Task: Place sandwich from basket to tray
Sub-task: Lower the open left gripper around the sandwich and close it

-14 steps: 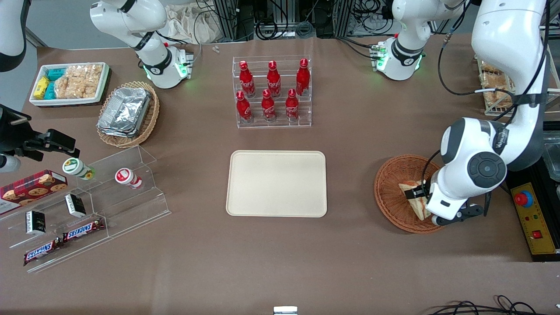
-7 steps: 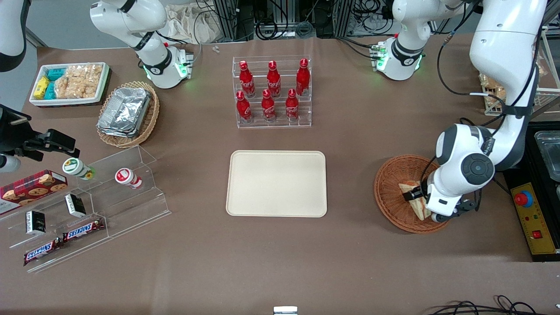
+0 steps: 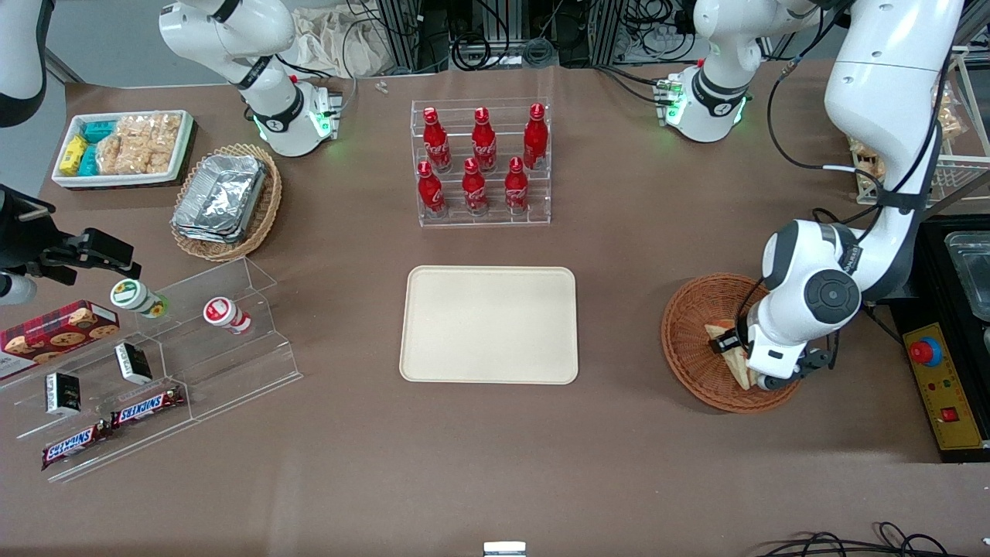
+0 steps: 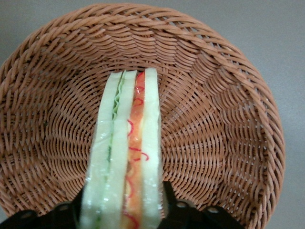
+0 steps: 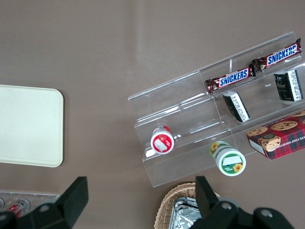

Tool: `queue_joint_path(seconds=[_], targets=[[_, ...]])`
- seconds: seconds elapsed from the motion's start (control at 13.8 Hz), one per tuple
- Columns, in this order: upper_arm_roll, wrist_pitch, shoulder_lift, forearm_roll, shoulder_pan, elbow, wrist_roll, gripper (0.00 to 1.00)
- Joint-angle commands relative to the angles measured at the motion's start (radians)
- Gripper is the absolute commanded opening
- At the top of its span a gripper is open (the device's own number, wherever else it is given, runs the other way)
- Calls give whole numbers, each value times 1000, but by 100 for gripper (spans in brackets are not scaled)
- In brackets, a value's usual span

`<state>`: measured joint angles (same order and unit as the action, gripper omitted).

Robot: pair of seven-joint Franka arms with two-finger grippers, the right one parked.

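Observation:
The sandwich (image 3: pixel 735 371), white bread with red-orange and green filling in clear wrap, lies in the reddish-brown wicker basket (image 3: pixel 688 333) toward the working arm's end of the table. My left gripper (image 3: pixel 735 350) is down in the basket. In the left wrist view the sandwich (image 4: pixel 126 143) stands on edge between the black fingers (image 4: pixel 172 206), which press on both bread faces over the basket (image 4: pixel 214 119) floor. The gripper (image 4: pixel 123 212) is shut on the sandwich. The beige tray (image 3: pixel 489 325) lies bare at the table's middle and also shows in the right wrist view (image 5: pixel 28 124).
A clear rack of red bottles (image 3: pixel 481 162) stands farther from the front camera than the tray. A tan basket of foil trays (image 3: pixel 224 199), a white snack bin (image 3: pixel 124 147) and a clear snack stand (image 3: pixel 155 363) are toward the parked arm's end. A control box (image 3: pixel 945 387) lies beside the basket.
The left arm's wrist has dropped lower over the basket and shifted slightly toward the tray. The sandwich has stayed in about the same place in the basket.

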<state>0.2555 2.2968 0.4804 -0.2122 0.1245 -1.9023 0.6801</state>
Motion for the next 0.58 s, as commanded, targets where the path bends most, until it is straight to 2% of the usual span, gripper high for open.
queue_joint_path(seconds=[0.0, 0.22, 0.51], targets=[[4, 12, -5, -4, 1, 0, 16, 0], [7, -14, -22, -7, -5, 19, 6, 0], [10, -224, -77, -6, -6, 136, -69, 0]])
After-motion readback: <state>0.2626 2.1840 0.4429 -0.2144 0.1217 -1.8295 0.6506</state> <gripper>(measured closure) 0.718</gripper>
